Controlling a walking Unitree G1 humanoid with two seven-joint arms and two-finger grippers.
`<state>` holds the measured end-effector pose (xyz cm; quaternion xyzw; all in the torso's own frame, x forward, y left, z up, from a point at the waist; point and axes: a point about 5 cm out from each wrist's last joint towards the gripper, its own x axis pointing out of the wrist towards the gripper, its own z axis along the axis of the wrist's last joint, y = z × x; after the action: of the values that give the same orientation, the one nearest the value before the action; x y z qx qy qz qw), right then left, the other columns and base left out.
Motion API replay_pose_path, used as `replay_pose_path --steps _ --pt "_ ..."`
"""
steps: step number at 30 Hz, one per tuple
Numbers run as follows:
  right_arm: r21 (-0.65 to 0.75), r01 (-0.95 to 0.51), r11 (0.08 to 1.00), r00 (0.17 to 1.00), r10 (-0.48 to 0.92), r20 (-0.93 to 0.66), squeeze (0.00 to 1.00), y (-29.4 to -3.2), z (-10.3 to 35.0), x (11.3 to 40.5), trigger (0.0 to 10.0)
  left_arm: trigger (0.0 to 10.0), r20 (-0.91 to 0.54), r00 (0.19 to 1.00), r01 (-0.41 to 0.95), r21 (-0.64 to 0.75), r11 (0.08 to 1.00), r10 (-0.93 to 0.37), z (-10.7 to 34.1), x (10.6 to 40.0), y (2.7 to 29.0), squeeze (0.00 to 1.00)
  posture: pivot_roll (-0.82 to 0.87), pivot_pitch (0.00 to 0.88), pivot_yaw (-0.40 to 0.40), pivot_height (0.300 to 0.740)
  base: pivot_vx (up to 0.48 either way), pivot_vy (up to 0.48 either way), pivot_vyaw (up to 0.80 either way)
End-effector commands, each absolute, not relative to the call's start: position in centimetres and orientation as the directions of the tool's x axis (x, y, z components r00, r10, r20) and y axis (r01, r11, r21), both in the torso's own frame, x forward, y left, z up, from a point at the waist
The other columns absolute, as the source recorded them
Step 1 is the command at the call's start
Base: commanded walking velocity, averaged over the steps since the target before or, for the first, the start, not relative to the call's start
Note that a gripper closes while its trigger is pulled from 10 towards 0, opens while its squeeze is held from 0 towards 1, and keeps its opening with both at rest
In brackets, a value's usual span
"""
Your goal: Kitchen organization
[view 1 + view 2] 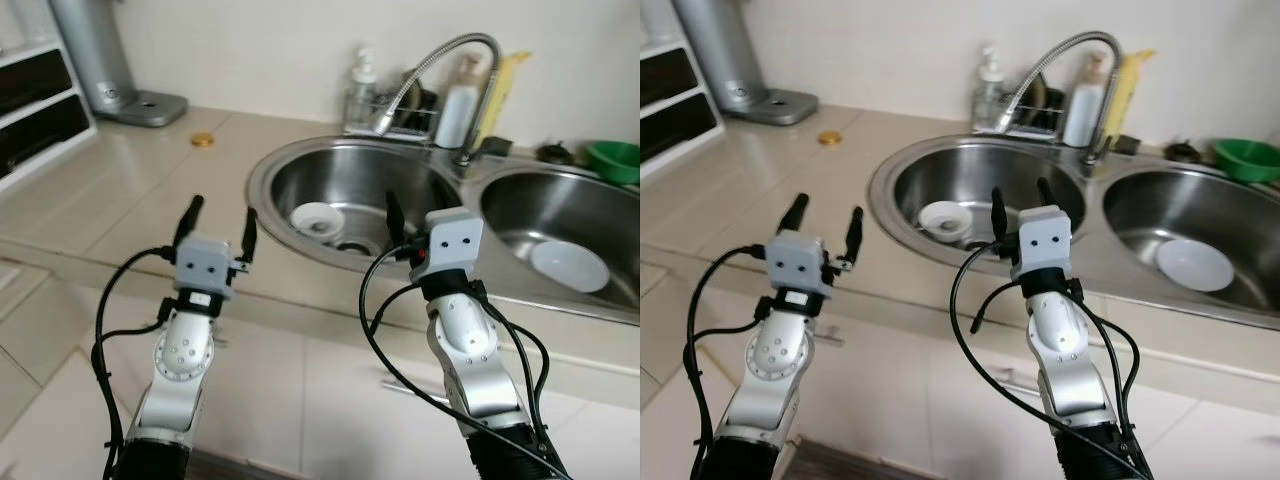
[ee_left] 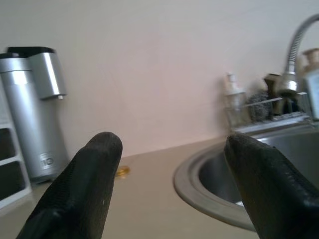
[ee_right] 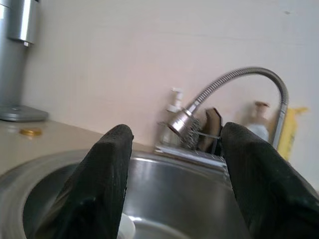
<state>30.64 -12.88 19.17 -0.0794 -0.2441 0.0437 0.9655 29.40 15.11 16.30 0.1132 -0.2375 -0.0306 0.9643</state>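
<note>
A steel double sink (image 1: 262, 175) is set into the beige counter. In its left basin lies a small white bowl (image 1: 320, 218), and the right basin holds a white plate (image 1: 568, 265). My left gripper (image 1: 220, 225) is held up open over the counter's front edge, left of the sink, with nothing between its fingers (image 2: 84, 199). Just in front of the left basin my right gripper (image 1: 1021, 200) is also open and empty, its fingers (image 3: 264, 184) pointing towards the faucet (image 3: 234, 77).
A caddy with a soap dispenser (image 1: 360, 90) and bottles stands behind the sink. A green bowl (image 1: 615, 158) sits at the far right. A small gold cap (image 1: 203, 140) lies on the counter near a silver appliance (image 1: 100, 60). Drawers (image 1: 30, 110) stand at the left.
</note>
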Motion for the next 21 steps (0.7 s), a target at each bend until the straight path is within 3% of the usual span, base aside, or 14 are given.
replay_pose_path --steps 1,6,12,15,21 --pt "-0.175 -0.031 0.984 0.869 0.113 0.481 0.0 -13.3 19.4 30.5 10.0 10.0 0.46 0.876 0.031 0.239 0.97 -0.141 16.6 29.4 14.4 0.0 0.07 0.0 -0.022 0.74 0.0 0.48 0.0" --pt "-0.184 -0.026 0.983 0.872 0.112 0.476 0.0 -13.2 18.9 30.3 10.0 10.0 0.461 0.876 0.034 0.238 0.971 -0.144 16.5 29.3 14.4 0.0 0.07 0.0 -0.021 0.74 0.0 0.377 0.0" --pt "-0.178 -0.028 0.984 0.876 0.11 0.469 0.0 -13.2 18.4 30.1 10.0 10.0 0.457 0.873 0.042 0.274 0.961 -0.169 16.2 29.1 14.2 0.0 0.07 0.0 -0.019 0.74 0.0 0.0 0.0" --pt "-0.15 -0.032 0.988 0.882 0.099 0.462 0.0 -13.4 18.1 30.1 10.0 10.0 0.45 0.874 0.049 0.292 0.955 -0.182 16.1 29.2 14.0 0.0 0.07 0.0 -0.018 0.74 0.0 0.0 -0.8" --pt "-0.145 -0.019 0.989 0.88 0.085 0.467 0.0 -13.8 17.6 29.7 10.0 10.0 0.453 0.867 0.062 0.312 0.948 -0.206 16.0 29.0 13.5 0.0 0.07 0.0 -0.016 0.74 0.0 -0.42 -0.8"
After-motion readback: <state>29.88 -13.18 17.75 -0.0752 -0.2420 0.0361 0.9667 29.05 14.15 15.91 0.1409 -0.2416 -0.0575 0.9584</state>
